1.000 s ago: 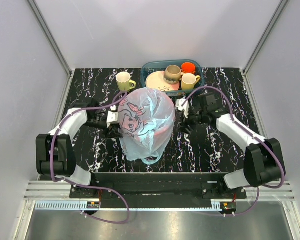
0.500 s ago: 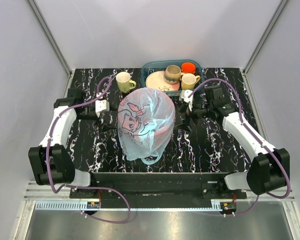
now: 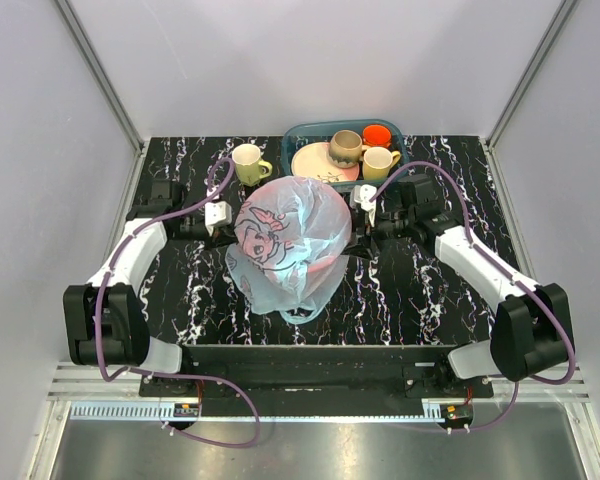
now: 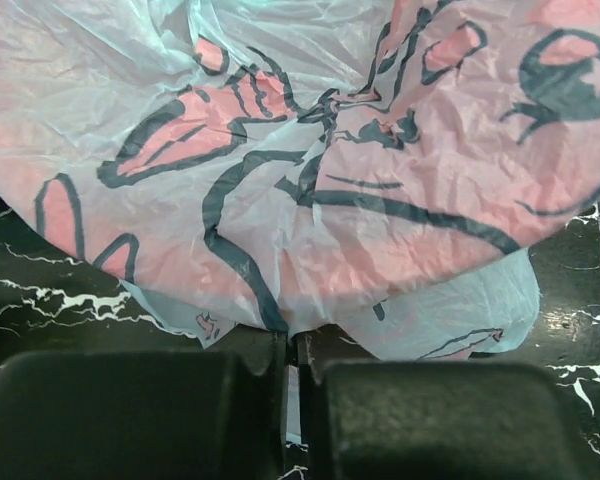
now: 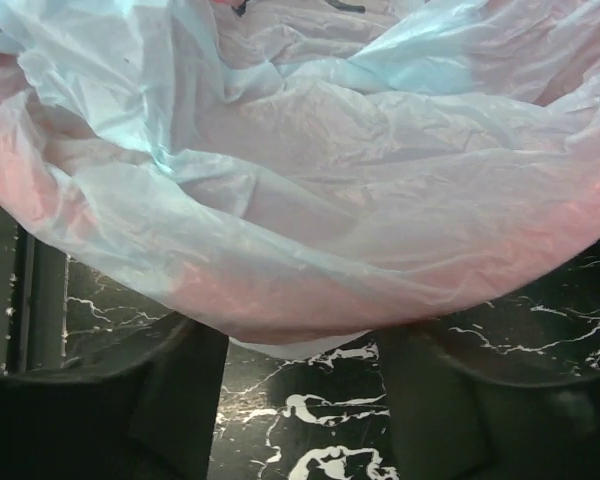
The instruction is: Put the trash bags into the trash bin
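The trash bag (image 3: 292, 245), thin light-blue plastic with pink and dark cartoon prints, lies domed over the trash bin in the middle of the table. Only a red tint (image 3: 321, 263) of the bin shows through the film. My left gripper (image 3: 230, 222) is at the bag's left side. In the left wrist view its jaws (image 4: 292, 345) are closed, with the bag's lower edge (image 4: 280, 300) pinched at the tips. My right gripper (image 3: 353, 236) is at the bag's right side. Its fingers (image 5: 175, 400) stand wide apart, and the bag's rim (image 5: 310, 300) hangs just above the gap.
A teal dish tray (image 3: 298, 135) at the back holds a plate, two mugs and an orange cup. A yellow mug (image 3: 248, 162) stands on the table behind my left gripper. Grey walls close in the left, right and back sides.
My left gripper drew back to the left, then returned and closed on the bag's edge. The right gripper stayed open beside the bag. The bag has shifted slightly to the left.
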`<state>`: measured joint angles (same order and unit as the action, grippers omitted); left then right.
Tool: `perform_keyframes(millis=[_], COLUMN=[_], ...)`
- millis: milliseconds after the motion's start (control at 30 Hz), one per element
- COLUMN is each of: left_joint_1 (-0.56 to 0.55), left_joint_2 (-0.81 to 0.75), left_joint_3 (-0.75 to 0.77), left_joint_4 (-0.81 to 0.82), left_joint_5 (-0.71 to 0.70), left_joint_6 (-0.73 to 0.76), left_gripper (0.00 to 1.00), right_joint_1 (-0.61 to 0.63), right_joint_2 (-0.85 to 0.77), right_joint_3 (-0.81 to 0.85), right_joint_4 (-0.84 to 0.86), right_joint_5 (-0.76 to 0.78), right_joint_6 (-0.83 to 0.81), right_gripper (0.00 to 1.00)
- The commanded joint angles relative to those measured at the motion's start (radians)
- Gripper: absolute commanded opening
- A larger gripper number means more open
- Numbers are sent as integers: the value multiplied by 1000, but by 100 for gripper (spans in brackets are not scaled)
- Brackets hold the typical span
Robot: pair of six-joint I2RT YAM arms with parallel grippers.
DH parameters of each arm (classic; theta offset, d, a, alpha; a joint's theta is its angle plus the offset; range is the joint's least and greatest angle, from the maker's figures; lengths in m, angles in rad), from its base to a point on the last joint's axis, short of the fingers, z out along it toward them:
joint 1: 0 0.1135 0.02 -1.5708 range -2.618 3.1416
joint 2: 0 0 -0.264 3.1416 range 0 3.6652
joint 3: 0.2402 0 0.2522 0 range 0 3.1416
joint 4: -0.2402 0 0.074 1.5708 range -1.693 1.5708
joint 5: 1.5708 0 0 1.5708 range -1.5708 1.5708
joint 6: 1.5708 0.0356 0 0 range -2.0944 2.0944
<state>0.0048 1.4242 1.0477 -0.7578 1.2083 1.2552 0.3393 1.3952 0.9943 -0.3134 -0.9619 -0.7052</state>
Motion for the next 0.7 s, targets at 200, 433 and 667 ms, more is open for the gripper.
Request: perform_keyframes(millis=[200, 433, 667], left_joint_1=[1, 1, -19], left_joint_2=[-11, 31, 84], left_joint_3=[-41, -81, -61], left_joint_4=[26, 26, 20], left_joint_5=[10, -32, -62], left_joint_6=[47, 101, 95], left_gripper=[0, 0, 0], right_joint_1=[10, 10, 3], right_joint_2=[2, 30, 91], right_joint_3=[-22, -82, -83], right_joint_4=[23, 42, 51], right_joint_5=[-15, 37, 71], right_joint_6=[-8, -27, -10], right_gripper=[0, 0, 0])
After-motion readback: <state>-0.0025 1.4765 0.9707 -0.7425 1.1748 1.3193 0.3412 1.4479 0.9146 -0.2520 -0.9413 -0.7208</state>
